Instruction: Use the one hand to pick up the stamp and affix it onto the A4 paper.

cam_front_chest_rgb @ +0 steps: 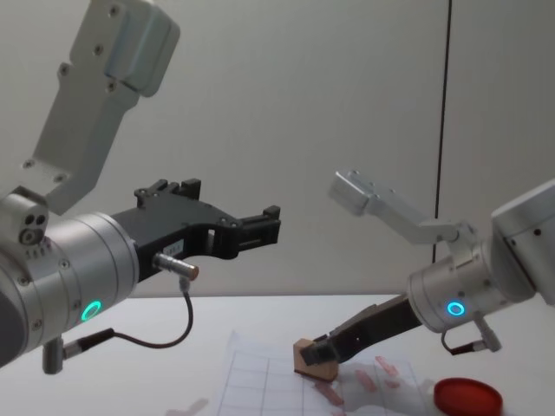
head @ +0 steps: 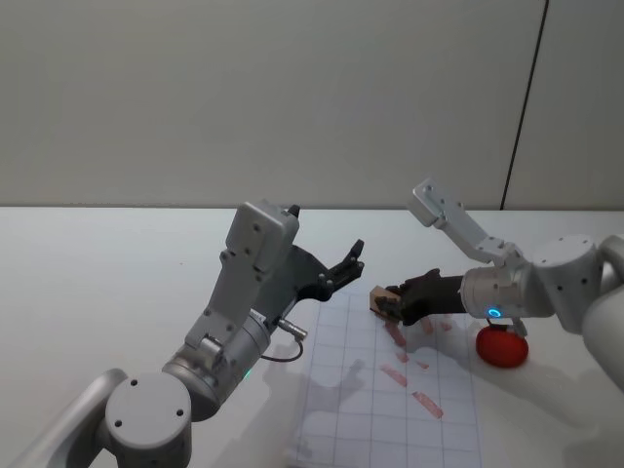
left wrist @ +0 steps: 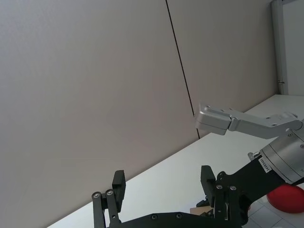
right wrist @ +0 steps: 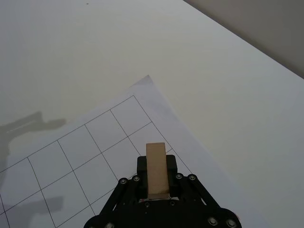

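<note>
The stamp is a small tan wooden block, and my right gripper, the slim black one with the blue-lit ring, is shut on it. It is low at the far end of the A4 paper, a white gridded sheet with several red oblong marks. I cannot tell whether it touches the sheet. In the right wrist view the stamp sits upright between the fingers, over grid squares near the A4 paper's far corner. From the chest, the stamp is seen low against the sheet. My left gripper is raised and open, left of the stamp.
A flat round red ink pad lies on the white table to the right of the paper, under the right forearm. The raised left arm stands over the table's left-middle. A grey wall closes the back.
</note>
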Tool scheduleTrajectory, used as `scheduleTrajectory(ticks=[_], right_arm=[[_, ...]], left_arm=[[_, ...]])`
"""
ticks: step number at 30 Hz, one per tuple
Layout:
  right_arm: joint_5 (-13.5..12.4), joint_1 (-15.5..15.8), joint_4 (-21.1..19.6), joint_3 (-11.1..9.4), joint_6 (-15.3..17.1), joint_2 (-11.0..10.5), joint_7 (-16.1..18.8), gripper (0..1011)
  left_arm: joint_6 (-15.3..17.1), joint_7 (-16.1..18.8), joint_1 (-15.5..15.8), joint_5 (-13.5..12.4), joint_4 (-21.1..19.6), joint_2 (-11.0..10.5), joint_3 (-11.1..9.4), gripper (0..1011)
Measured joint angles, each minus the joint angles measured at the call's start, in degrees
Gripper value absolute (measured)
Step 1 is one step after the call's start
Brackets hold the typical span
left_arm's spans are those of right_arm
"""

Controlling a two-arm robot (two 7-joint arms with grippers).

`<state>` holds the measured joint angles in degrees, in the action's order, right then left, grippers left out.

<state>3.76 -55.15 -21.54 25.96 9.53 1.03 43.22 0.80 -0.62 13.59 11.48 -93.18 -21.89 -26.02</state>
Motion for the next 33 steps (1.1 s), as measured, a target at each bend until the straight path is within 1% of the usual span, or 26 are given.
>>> scheduleTrajectory(ticks=[4, 9, 28, 33], right_arm=[[0.0, 0.16, 0.03, 0.22, -0.63, 0.03, -0.4, 218], [-0.27, 1.15, -1.13, 0.56, -1.36, -0.21, -1.17, 217], [-2.62, 6.29, -9.51, 1.18, -1.77, -2.1, -4.34, 218], [-3.22, 7.11, -10.88, 1.29, -1.6, -2.42, -4.92, 218]], left_arm=[[0.0, 0.0, 0.0, 0.0, 0.0, 0.0, 0.0, 1002], [0.0, 0.0, 0.0, 0.0, 0.0, 0.0, 0.0, 1002], [0.0, 0.0, 0.0, 0.0, 0.0, 0.0, 0.0, 1002], [0.0, 0.0, 0.0, 0.0, 0.0, 0.0, 0.0, 1002]])
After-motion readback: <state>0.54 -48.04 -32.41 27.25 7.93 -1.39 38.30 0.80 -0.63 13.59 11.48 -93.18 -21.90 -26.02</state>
